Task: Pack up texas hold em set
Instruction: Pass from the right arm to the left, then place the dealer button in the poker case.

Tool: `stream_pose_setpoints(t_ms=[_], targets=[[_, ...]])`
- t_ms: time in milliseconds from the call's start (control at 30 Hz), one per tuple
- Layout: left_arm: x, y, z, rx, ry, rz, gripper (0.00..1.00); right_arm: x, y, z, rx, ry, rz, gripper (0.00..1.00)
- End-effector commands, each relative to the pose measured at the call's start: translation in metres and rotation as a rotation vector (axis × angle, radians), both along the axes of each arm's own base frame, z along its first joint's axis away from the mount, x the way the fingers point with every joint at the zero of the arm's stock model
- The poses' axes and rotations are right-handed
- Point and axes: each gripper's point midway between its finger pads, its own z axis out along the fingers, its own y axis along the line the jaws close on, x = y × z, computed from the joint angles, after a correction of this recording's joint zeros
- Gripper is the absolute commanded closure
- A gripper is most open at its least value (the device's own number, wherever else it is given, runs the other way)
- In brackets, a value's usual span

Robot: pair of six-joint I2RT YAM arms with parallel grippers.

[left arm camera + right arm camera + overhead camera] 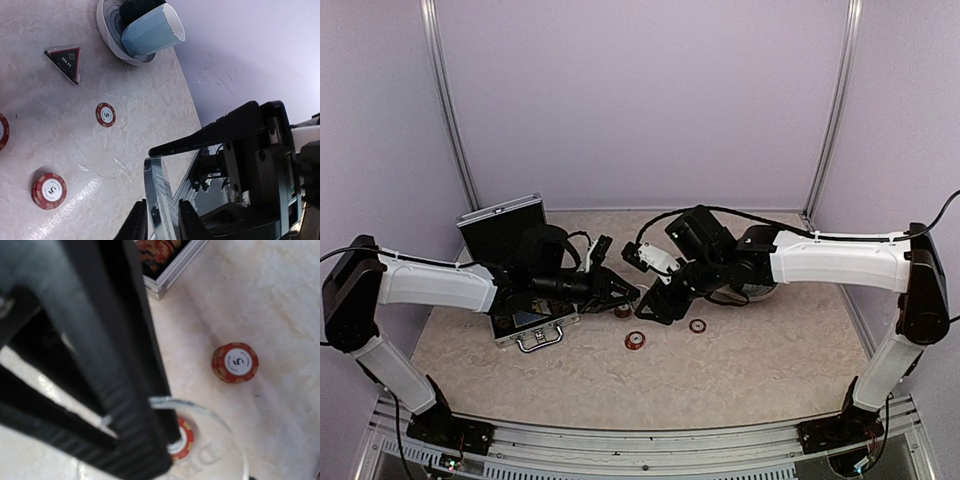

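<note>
1. left arm: the left fingers [136, 225] are closed onto the clear disc [156, 195], one on each flat face. the disc stands on edge between them, raised above the counter [770, 370].
2. right arm: the tip of one of the right fingers [210, 134] touches the upper rim of the clear disc. the second finger is not clearly visible, so whether this pair grips the disc or merely rests against it cannot be determined.
3. both arms meet near the middle of the counter, just right of the briefcase [500, 232].
4. briefcase: located at the left of the counter, lid raised, handle facing the near edge. the right wrist view shows red-and-white chips already in one corner compartment.
5. loose items on the counter:
   - one red-and-white chip [181, 440] lies directly under the disc and is seen through it.
   - a chip stack [635, 341], marked 5, lies near the fingers on the near side.
   - a single chip [698, 326] lies to the right of the stack, apart from it.
   - the black triangular marker [65, 60] lies flat, just beside the saucer [106, 31].
6. the grey-blue cup [150, 31] sits on the saucer at the right of the counter, behind the right arm.
</note>
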Motion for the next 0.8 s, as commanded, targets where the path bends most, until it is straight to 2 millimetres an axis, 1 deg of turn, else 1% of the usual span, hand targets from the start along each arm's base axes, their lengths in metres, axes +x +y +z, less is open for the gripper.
stream_pose_setpoints(t_ms=[0, 67, 133, 200, 233, 300, 333, 400, 467, 533, 633, 700, 767], targets=[[0.003, -0.008, 0.015, -0.036, -0.034, -0.011, 0.87, -0.002, 0.011, 0.01, 0.031, -0.028, 0.02, 0.34], [0.005, -0.006, 0.014, -0.03, -0.038, 0.0, 0.93, -0.001, 0.01, 0.01, 0.032, -0.033, 0.017, 0.26], [0.007, -0.001, 0.015, -0.018, -0.05, 0.021, 1.0, -0.002, 0.008, 0.01, 0.032, -0.037, 0.013, 0.15], [0.011, 0.006, 0.014, 0.003, -0.059, 0.05, 1.0, -0.001, 0.004, 0.009, 0.027, -0.045, 0.004, 0.08], [0.013, 0.012, 0.01, 0.021, -0.058, 0.068, 1.0, -0.001, 0.002, 0.01, 0.026, -0.048, -0.001, 0.05], [0.017, 0.025, 0.004, 0.057, -0.064, 0.11, 1.0, -0.001, -0.001, 0.011, 0.021, -0.057, -0.009, 0.03], [0.02, 0.034, 0.004, 0.074, -0.075, 0.137, 1.0, 0.0, -0.004, 0.01, 0.015, -0.06, -0.016, 0.02], [0.027, 0.054, -0.003, 0.141, -0.089, 0.201, 1.0, 0.0, -0.006, 0.008, 0.008, -0.064, -0.024, 0.01], [0.032, 0.079, -0.011, 0.211, -0.095, 0.268, 1.0, 0.001, -0.009, 0.005, -0.003, -0.063, -0.03, 0.01], [0.041, 0.109, -0.018, 0.28, -0.111, 0.359, 1.0, 0.001, -0.01, 0.002, -0.011, -0.061, -0.033, 0.01], [0.047, 0.155, -0.029, 0.379, -0.11, 0.479, 1.0, 0.002, -0.01, -0.003, -0.02, -0.056, -0.034, 0.01], [0.051, 0.182, -0.03, 0.41, -0.118, 0.552, 1.0, 0.002, -0.009, -0.004, -0.029, -0.071, -0.01, 0.01], [0.054, 0.203, -0.031, 0.425, -0.122, 0.611, 1.0, 0.003, -0.009, -0.005, -0.033, -0.075, -0.008, 0.01]])
